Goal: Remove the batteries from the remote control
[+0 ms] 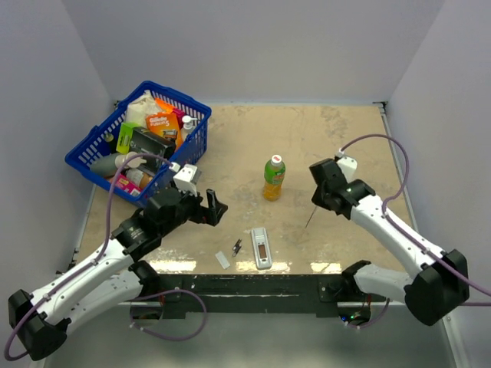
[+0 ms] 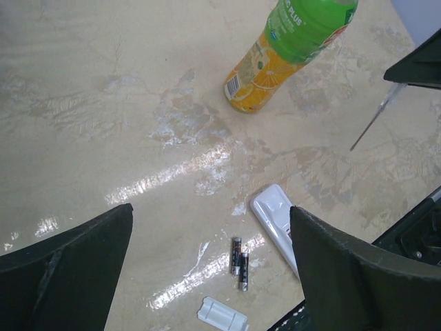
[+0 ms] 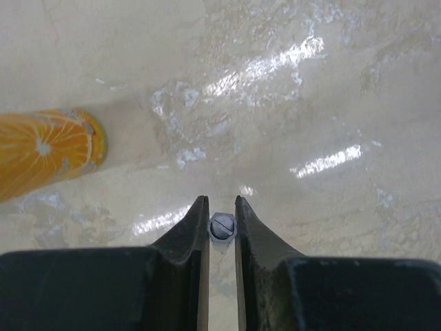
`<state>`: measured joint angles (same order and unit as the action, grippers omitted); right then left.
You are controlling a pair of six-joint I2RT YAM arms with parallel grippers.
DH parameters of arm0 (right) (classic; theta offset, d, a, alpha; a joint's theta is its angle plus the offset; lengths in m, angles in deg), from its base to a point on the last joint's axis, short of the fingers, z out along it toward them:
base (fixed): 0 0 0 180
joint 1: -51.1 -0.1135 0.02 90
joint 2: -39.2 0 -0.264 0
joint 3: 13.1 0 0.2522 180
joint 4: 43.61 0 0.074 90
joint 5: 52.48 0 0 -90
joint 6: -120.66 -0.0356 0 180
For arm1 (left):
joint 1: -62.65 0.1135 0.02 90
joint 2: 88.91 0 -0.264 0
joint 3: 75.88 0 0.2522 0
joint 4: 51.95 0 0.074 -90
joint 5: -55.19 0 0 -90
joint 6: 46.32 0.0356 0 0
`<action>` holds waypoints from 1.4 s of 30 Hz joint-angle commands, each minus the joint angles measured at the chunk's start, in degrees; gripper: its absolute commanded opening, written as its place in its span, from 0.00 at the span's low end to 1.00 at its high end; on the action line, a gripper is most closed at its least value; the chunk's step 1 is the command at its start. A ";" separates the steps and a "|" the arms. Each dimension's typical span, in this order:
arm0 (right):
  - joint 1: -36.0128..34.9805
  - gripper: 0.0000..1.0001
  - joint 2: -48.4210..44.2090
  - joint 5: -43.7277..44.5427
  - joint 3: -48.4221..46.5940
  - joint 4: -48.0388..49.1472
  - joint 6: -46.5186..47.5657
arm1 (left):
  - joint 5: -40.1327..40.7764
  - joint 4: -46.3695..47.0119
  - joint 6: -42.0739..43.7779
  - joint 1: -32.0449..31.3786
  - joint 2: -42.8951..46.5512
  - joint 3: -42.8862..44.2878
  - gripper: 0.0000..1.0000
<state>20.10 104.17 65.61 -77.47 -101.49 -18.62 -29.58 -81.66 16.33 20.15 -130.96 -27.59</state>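
The left arm stretches forward and inward, its pincer (image 1: 216, 208) spread fully wide and empty, angled downward. The right arm bends in from its side, its pincer (image 1: 317, 198) nipped narrowly on a thin grey stick (image 3: 221, 227).

A: Tally check: batteries (image 2: 236, 248)?
B: Two. Next entry: one remote control (image 1: 261, 248).
A: Other items?
B: One bottle (image 1: 274, 178), one small flat white piece (image 2: 222, 318), one thin grey stick (image 1: 310, 218), one blue basket (image 1: 196, 146). The packs (image 1: 162, 123) inside it overlap: several, no firm count.
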 commanded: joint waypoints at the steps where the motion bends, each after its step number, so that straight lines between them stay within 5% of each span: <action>1: 9.37 0.08 7.08 -19.18 0.52 10.27 13.31 | 1.62 0.65 0.20 0.05 1.00 0.54 1.00; 7: 12.81 0.13 17.98 -22.64 -2.74 12.82 13.16 | 3.20 0.91 0.72 0.05 2.31 0.46 1.00; 13: 13.42 0.39 24.14 -20.55 -3.36 14.67 12.45 | 2.94 -0.05 1.07 0.05 1.44 0.72 0.99; 20: 14.57 0.52 21.18 -18.17 -5.55 12.57 13.33 | 3.20 -0.93 0.64 0.05 1.70 1.33 0.99; 24: 14.48 0.67 15.65 -16.32 -8.53 8.36 15.17 | 4.26 -1.28 0.81 0.05 1.35 4.32 0.99; 26: 13.69 0.96 12.48 -16.50 -8.63 7.30 16.58 | 4.52 -1.28 0.55 0.05 0.91 5.37 0.99; 27: 13.08 0.98 8.63 -15.19 -8.72 5.46 16.32 | 4.43 -1.28 0.20 -0.04 0.56 6.51 0.99; 31: 8.26 0.99 -2.43 -13.50 -10.12 2.81 14.30 | 2.25 -0.14 -0.95 0.05 -0.32 9.15 0.99; 37: 3.76 0.99 -20.63 -27.90 -6.71 11.23 10.87 | -0.05 -0.23 -1.56 -0.04 -2.69 18.90 1.00; 42: 3.76 0.98 -24.19 -34.76 -2.04 11.60 10.95 | -0.75 -0.49 -1.03 0.05 -2.87 22.25 1.00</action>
<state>23.94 79.69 38.97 -82.76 -90.72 -6.90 -29.09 -83.08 15.67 20.15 -133.95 -8.49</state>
